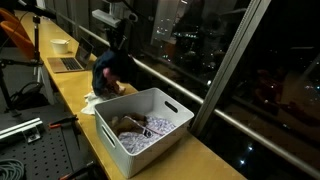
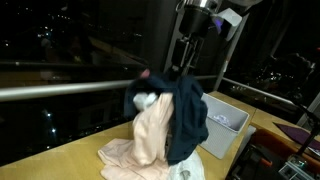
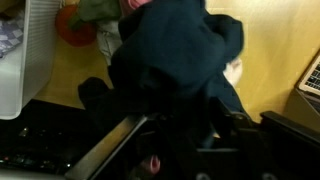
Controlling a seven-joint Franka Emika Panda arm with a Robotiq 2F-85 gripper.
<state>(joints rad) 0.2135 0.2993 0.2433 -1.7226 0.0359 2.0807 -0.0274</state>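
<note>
A dark blue garment (image 2: pixel 188 118) hangs in a bunch right under my gripper (image 2: pixel 184 62), above a pile of peach and white clothes (image 2: pixel 148 138) on the wooden counter (image 2: pixel 70 155). Another exterior view shows the same dark garment (image 1: pixel 108 72) below the gripper (image 1: pixel 118 42), just behind a white laundry basket (image 1: pixel 170 100). In the wrist view the blue cloth (image 3: pixel 170 50) fills the space in front of the gripper (image 3: pixel 190 120) and covers its black fingers. The jaws' gap is lost in dark fabric.
The white basket (image 2: pixel 228 120) holds patterned clothes (image 1: pixel 140 128). A laptop (image 1: pixel 68 63) and a white bowl (image 1: pixel 60 45) sit farther along the counter. A dark window with a metal rail (image 2: pixel 60 90) runs along the counter. An orange item (image 3: pixel 75 25) lies beside the basket wall (image 3: pixel 30 55).
</note>
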